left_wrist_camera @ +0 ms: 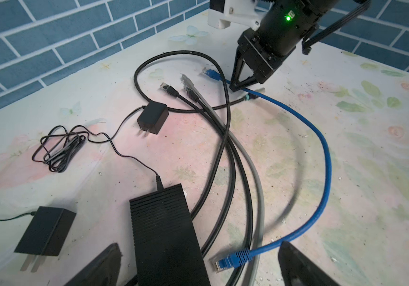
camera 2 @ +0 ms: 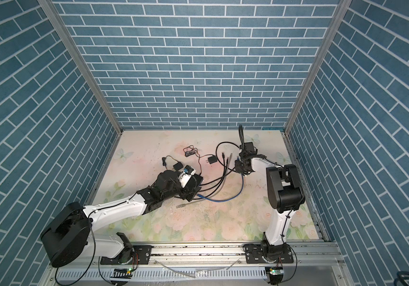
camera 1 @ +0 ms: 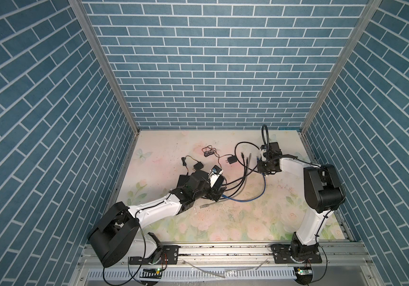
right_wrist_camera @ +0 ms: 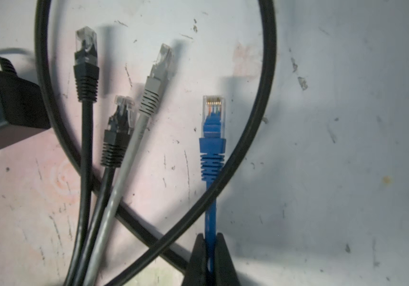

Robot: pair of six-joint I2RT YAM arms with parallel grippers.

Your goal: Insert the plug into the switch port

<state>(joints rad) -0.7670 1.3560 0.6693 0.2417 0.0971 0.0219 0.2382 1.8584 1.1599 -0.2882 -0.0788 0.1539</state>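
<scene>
The switch (left_wrist_camera: 163, 230) is a black ribbed box lying on the floral table. My left gripper (left_wrist_camera: 199, 265) is open, and its fingers (left_wrist_camera: 104, 262) stand wide on either side of the switch and of one blue plug (left_wrist_camera: 230, 258), which lies loose beside the box. The blue cable (left_wrist_camera: 326, 158) arcs away to its other plug (right_wrist_camera: 213, 116). My right gripper (right_wrist_camera: 210, 250) is shut on the cable just behind that plug's boot, low over the table. Both top views show the arms: left gripper (camera 1: 219, 193), right gripper (camera 1: 262, 170) (camera 2: 241, 172).
Two black network plugs (right_wrist_camera: 86, 62) and a grey one (right_wrist_camera: 160, 71) lie beside the held blue plug, and a thick black cable (right_wrist_camera: 269, 74) loops around them. Two black power adapters (left_wrist_camera: 152, 117) (left_wrist_camera: 45, 232) and a thin wire bundle (left_wrist_camera: 57, 148) lie nearby. Another grey plug (camera 1: 204, 205) lies loose.
</scene>
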